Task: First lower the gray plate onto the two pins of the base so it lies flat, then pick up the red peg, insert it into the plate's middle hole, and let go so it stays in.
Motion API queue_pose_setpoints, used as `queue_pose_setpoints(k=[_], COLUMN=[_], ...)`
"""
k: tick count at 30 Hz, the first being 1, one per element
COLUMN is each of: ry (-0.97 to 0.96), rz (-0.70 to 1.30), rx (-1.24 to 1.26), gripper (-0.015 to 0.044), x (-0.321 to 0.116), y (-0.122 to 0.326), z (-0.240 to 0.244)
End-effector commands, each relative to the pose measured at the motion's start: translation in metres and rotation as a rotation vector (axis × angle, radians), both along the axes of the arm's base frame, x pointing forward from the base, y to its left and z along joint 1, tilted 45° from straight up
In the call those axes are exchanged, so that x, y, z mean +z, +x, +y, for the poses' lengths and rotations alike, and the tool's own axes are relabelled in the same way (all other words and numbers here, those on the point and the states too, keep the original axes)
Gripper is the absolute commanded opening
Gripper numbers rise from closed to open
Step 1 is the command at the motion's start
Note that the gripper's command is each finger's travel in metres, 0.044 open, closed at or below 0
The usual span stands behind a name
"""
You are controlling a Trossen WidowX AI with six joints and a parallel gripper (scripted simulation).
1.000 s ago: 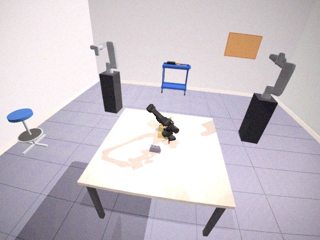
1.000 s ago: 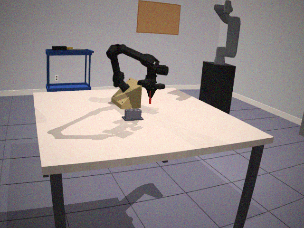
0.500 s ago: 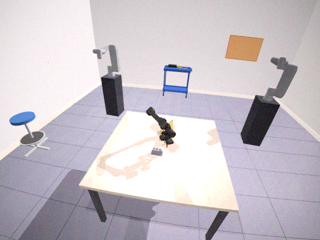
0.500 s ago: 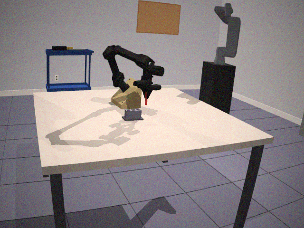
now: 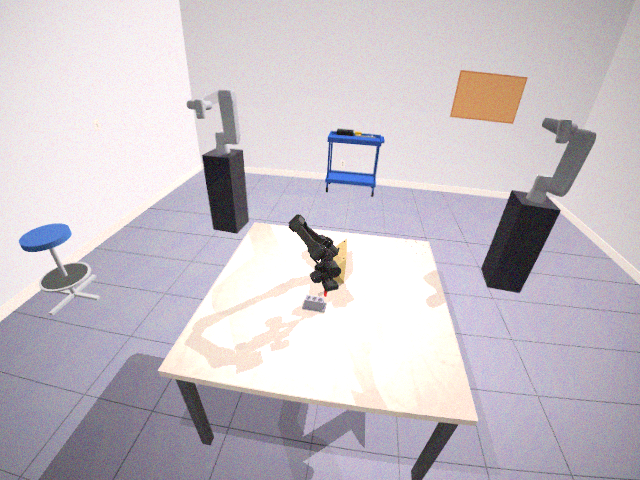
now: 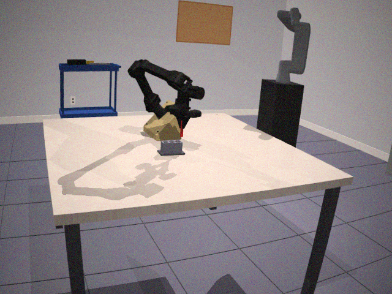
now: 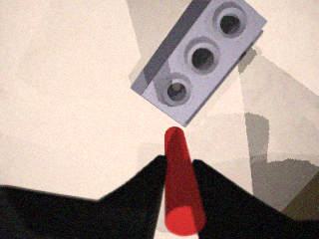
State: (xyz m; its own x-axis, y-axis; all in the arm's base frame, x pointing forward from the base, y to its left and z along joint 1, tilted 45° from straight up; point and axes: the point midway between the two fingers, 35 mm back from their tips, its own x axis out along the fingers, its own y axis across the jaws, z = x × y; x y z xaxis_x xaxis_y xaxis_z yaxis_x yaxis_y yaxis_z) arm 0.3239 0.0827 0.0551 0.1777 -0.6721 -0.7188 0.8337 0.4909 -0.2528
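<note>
The gray plate (image 5: 314, 304) (image 6: 171, 147) (image 7: 166, 77), a thick block with three round holes in a row, sits level on the base (image 6: 160, 152), whose thin dark flange shows around its foot. A pin end seems to show inside the nearest hole in the wrist view; the middle hole looks dark and empty. My gripper (image 5: 326, 289) (image 6: 182, 126) (image 7: 177, 165) is shut on the red peg (image 5: 325, 293) (image 6: 181, 131) (image 7: 180, 179). The peg points down, roughly upright, in the air beside the plate's near end in the wrist view, not over the middle hole.
The arm's tan mount (image 5: 341, 260) (image 6: 153, 127) stands on the table (image 5: 392, 330) (image 6: 237, 164) close behind the plate. The arm's shadow falls across the table. A blue cart, a stool and other arms on black pedestals stand away from the table.
</note>
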Motion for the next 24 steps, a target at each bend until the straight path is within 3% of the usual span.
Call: queue_pose_setpoints(k=[1, 24], ry=[-0.004, -0.020], rz=[-0.004, -0.009], rx=[-0.001, -0.007], gripper=[0.0000, 0.0000], x=[0.009, 0.037], y=[0.005, 0.017], z=[-0.008, -0.036])
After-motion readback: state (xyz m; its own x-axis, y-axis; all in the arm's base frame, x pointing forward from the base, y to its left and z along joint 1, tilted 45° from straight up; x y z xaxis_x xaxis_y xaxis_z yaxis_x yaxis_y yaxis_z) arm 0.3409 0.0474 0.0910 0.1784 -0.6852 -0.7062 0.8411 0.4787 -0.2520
